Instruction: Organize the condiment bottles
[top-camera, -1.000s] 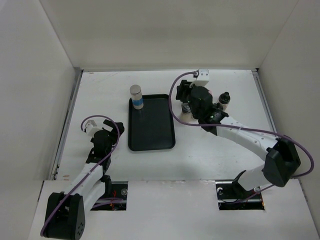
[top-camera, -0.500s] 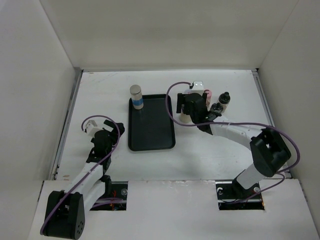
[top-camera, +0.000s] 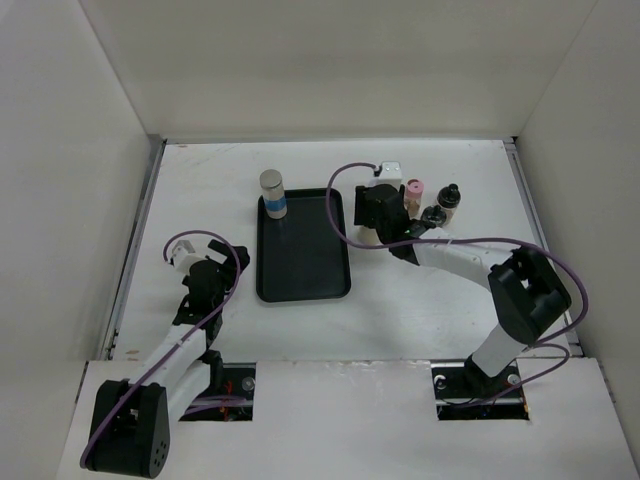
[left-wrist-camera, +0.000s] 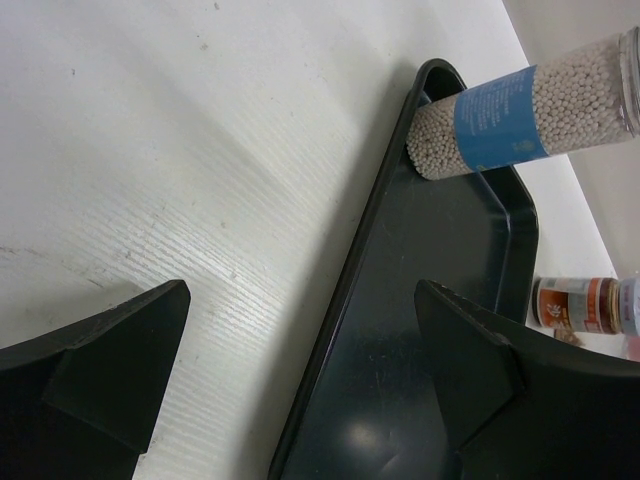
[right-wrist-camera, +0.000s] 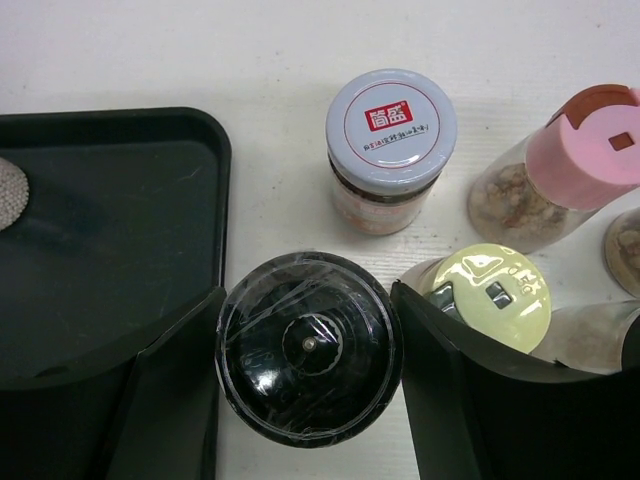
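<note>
Right fingers (right-wrist-camera: 165, 400) lowered, black-lid jar (right-wrist-camera: 308, 345) upright

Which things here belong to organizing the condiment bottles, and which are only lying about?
Belong to the job: black tray; blue-label jar; black-lid jar; white-lid jar; pink-lid jar; yellow-lid jar.
Only there: purple cable; white back wall.

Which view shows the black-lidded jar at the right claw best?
Right wrist: the black-lidded jar fills the gap between the fingers of the right claw, with its lid seen from above. Top external largely hides it beneath the claw. Left wrist doesn't show it.
</note>
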